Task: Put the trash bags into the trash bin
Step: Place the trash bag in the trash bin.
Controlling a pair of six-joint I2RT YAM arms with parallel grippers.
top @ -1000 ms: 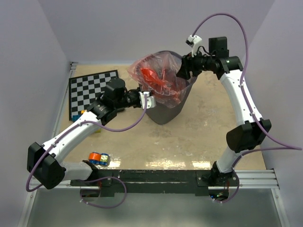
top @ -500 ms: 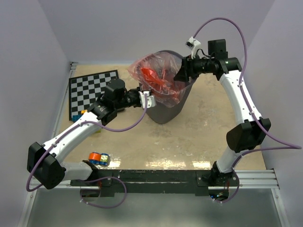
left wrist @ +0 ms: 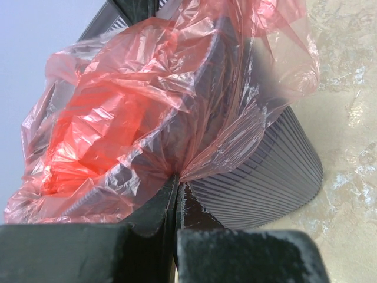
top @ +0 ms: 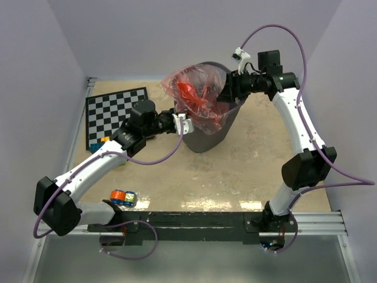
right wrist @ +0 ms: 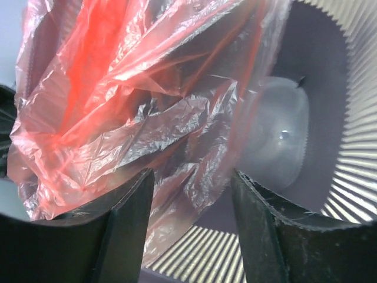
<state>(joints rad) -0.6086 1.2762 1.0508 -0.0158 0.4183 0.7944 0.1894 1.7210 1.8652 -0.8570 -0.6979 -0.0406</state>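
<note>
Left tool [left wrist: 178, 181] is pressed together, pinching a gather of the trash bag [top: 197, 94] just outside the bin [top: 206, 138], at its near-left wall. My read is that it's anchoring that edge over the rim so the film can't slide in or off while the other side gets worked. The bag sits across the bin's mouth, mostly ballooned above the rim, with one flap hanging down the outer wall on the left tool's side. It's not seated inside yet. The bin stands upright on the counter [top: 253, 171], a chessboard [top: 115, 112] well apart to its left. Right tool [right wrist: 191, 174] is at the far-right rim, aimed into the bin with its jaws spread. Crumpled film bulges into the gap and the bin floor shows past it. It isn't clamped on the film that I can see, so it's probably lining up to catch the opposite edge or shove the bulk down. Versus one second ago, the right tool has crept slightly inward over the rim. The bag's right side looks pushed in a bit and more bunched toward the left. Left arm, its pinch and the bin haven't shifted.
</note>
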